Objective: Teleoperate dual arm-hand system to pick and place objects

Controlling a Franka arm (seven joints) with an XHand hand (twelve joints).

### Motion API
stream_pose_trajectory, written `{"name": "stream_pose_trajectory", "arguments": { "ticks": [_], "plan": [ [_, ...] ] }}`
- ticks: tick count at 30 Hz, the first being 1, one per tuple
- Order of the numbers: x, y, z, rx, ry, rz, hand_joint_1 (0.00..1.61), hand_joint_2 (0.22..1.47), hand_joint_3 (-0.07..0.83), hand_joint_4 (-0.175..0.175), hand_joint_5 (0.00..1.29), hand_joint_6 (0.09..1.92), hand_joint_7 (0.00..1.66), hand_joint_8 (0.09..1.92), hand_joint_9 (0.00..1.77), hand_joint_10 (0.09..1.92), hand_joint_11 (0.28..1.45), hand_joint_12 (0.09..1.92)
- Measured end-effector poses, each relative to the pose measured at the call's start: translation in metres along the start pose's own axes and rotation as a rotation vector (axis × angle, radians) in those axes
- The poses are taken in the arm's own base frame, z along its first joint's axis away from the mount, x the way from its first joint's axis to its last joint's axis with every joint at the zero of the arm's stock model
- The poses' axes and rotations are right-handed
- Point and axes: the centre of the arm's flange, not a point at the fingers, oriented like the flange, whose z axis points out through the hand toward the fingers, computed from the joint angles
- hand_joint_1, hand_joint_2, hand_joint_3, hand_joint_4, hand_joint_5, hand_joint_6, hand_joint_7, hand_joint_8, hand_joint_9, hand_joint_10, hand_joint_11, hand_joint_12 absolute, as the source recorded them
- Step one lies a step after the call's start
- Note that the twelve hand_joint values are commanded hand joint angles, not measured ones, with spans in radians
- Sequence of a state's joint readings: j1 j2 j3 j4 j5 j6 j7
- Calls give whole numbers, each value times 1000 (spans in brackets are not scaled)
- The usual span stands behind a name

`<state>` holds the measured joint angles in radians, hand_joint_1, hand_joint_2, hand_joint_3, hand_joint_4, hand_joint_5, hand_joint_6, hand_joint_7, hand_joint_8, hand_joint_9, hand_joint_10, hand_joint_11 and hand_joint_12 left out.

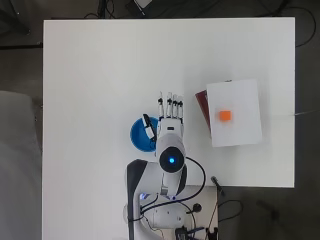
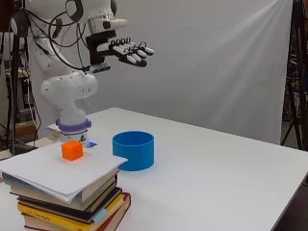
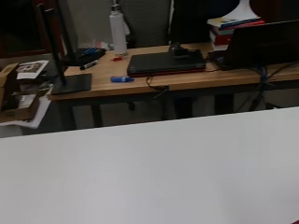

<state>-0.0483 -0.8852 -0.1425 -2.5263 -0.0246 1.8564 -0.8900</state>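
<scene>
A small orange cube (image 1: pixel 225 115) (image 2: pixel 72 150) rests on a white sheet (image 1: pixel 234 112) that tops a stack of books (image 2: pixel 72 202) at the table's right side. A blue round bowl (image 1: pixel 141 135) (image 2: pixel 134 150) stands on the table near the arm's base. The hand (image 1: pixel 169 112) (image 2: pixel 126 51) hovers high above the table, just right of the bowl in the overhead view, fingers straight and holding nothing. It is well left of the cube. The wrist view shows only the white table (image 3: pixel 149 172) and the room behind.
The white table (image 1: pixel 110 75) stretches wide beyond the hand. The book stack, with a dark red cover (image 1: pixel 202 105) at its left side, sits near the right edge. Cables lie by the arm's base (image 1: pixel 165 210) at the near edge.
</scene>
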Motion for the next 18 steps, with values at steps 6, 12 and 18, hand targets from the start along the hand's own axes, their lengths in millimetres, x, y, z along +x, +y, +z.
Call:
{"name": "stream_pose_trajectory", "arguments": {
  "ticks": [6,12,18],
  "plan": [
    [-22,6,15,-104,46,419,202,987,-1,62,286,87,372,87,449,87,501,87],
    [-103,62,43,-86,136,648,262,1031,14,51,380,87,474,87,521,87,522,87],
    [-166,112,101,-5,100,845,233,1054,8,6,260,87,371,87,448,87,485,87]
  ]
}}
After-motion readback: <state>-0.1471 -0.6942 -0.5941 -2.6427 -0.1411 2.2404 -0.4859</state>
